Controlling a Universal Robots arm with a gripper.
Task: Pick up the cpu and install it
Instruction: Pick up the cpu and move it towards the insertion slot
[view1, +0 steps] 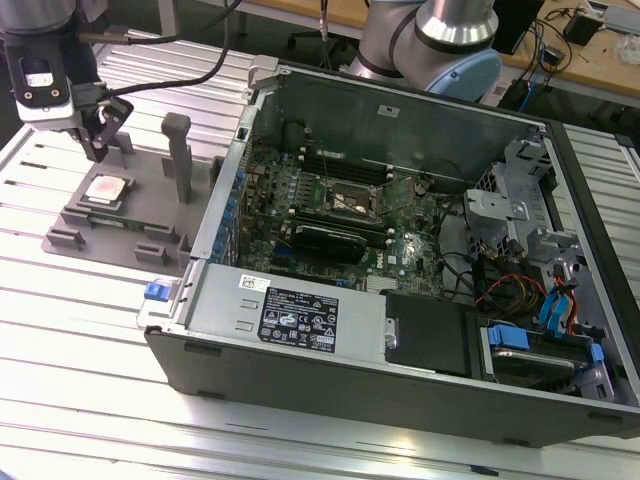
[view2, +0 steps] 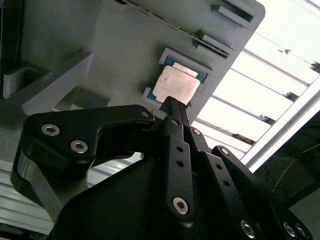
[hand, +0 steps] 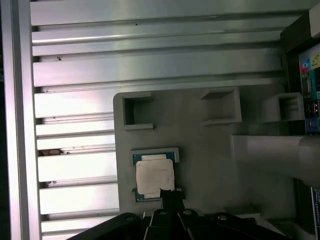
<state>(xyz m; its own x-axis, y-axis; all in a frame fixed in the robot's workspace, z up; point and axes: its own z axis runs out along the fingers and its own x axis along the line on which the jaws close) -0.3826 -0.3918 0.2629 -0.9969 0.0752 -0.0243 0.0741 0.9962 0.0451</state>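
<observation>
1. The cpu (view1: 105, 188) lies flat, shiny side up, in a shallow square seat on a grey tray (view1: 135, 228). The tray sits on the slatted metal bench (view1: 80, 330), at the exterior view's left.
2. The black jaws are closed tip to tip and grip nothing. In the exterior view they hang over the far part of the tray, just above the cpu and apart from it.
3. In the second wrist view the closed tips point at the edge of the cpu (view2: 175, 84), with the tray (view2: 115, 50) and the bench (view2: 240, 105) beyond.
4. In the first wrist view the cpu (hand: 155, 175) sits square in its seat on the tray (hand: 200, 165), its green rim showing at two ends, with the bench (hand: 150, 65) alongside.
5. A grey upright post (view1: 178, 150) stands on the tray between the cpu and the open computer case (view1: 300, 320).
6. Inside the case, the socket (view1: 350, 200) sits mid-board, well apart from the cpu.
</observation>
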